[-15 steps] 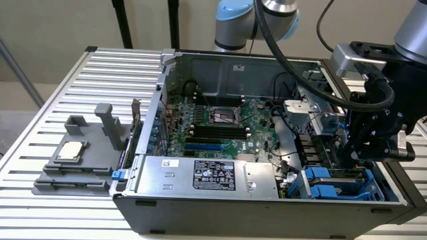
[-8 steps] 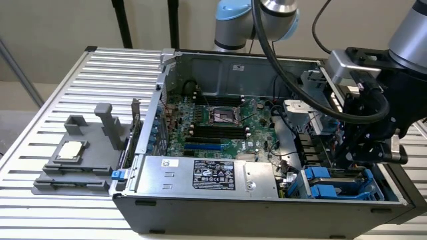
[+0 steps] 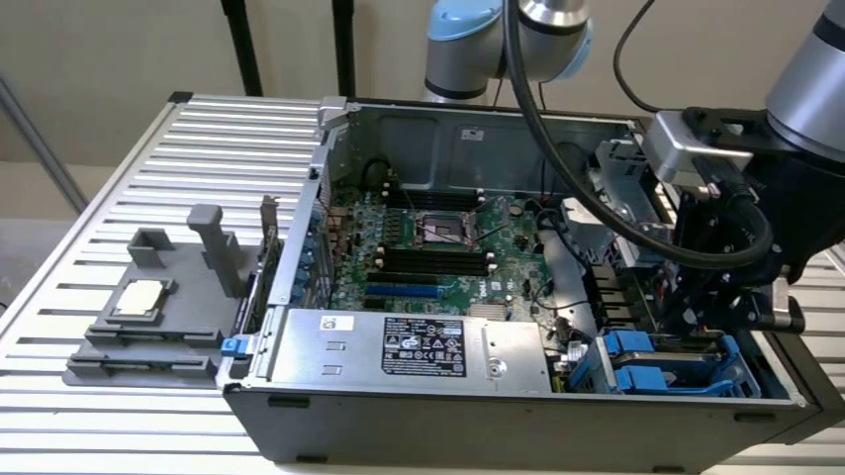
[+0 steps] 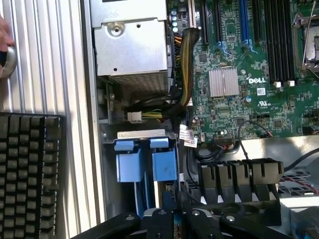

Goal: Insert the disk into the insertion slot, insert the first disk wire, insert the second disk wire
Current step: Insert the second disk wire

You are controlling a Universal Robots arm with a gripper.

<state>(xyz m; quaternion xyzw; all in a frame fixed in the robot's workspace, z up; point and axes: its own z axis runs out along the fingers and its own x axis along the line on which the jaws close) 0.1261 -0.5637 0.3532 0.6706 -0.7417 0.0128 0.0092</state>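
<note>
The grey drive cage (image 3: 676, 364) sits in the near corner of the open computer case, on the exterior view's right. Blue plastic fittings (image 4: 164, 160) and a second blue tab (image 4: 124, 159) stand side by side in its opening. A thin blue frame edge (image 4: 143, 196) runs down beside them. The disk's silver body and white label are hidden. My gripper (image 3: 719, 315) hangs directly over the cage, and its black body (image 4: 174, 219) reaches down just behind the blue fittings. A loose white connector (image 4: 133, 117) on a bundle of wires lies beside the cage.
The silver power-supply box (image 3: 410, 346) fills the case's front. The motherboard (image 3: 436, 247) lies behind it. A grey holder block with a chip (image 3: 145, 307) stands on the slatted table. A black keyboard (image 4: 30, 174) and a person's hand (image 4: 4, 42) are beside the case.
</note>
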